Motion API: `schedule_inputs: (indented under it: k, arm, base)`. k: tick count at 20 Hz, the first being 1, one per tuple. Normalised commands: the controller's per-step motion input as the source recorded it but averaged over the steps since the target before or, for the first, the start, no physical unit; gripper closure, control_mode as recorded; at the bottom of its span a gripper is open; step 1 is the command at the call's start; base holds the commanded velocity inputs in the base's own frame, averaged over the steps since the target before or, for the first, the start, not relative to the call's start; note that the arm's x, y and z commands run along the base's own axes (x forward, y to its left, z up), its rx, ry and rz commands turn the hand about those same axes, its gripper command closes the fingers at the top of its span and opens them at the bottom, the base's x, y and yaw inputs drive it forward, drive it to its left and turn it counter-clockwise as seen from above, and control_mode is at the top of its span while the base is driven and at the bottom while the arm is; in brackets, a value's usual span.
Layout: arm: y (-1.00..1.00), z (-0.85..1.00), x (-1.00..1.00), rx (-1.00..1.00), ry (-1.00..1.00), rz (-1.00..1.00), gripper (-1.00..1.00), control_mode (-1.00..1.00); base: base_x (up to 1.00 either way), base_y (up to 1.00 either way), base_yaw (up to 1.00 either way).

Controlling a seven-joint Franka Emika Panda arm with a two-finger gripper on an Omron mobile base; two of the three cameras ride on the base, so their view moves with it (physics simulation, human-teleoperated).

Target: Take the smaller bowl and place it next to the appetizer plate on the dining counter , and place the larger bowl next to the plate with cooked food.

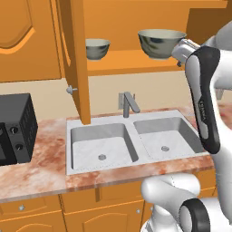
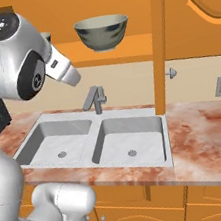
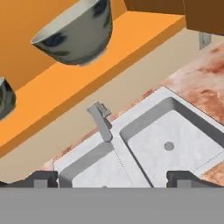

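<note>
Orange cabinet shelf (image 1: 131, 61) carries larger bowl (image 1: 161, 43) at 3 o'clock end, smaller bowl (image 1: 96, 48) at 9 o'clock end, well apart, both upright.

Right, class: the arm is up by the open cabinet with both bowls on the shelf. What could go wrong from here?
1. The larger bowl sits nearest the open gripper; it may get grabbed first instead of the smaller bowl.
2. The open cabinet door hangs beside the smaller bowl, so the arm could knock it.
3. A slipped bowl would probably fall into the sink below.
</note>
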Motion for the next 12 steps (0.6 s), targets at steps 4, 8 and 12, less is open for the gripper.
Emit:
schedule_inputs:
  k: [4,8,12]
  arm:
    - [-0.74,0.23,0.06,0.4,-0.19,-0.2,-1.0,-1.0]
    - [-0.55,0.39,0.26,0.31,-0.07,-0.06,-1.0,-1.0]
    - [-0.23,0.32,0.61,0.29,0.0,-0.01,-1.0,-1.0]
  base:
    - [0.0,0.0,0.0]
    - [0.0,0.0,0.0]
    - [0.0,0.0,0.0]
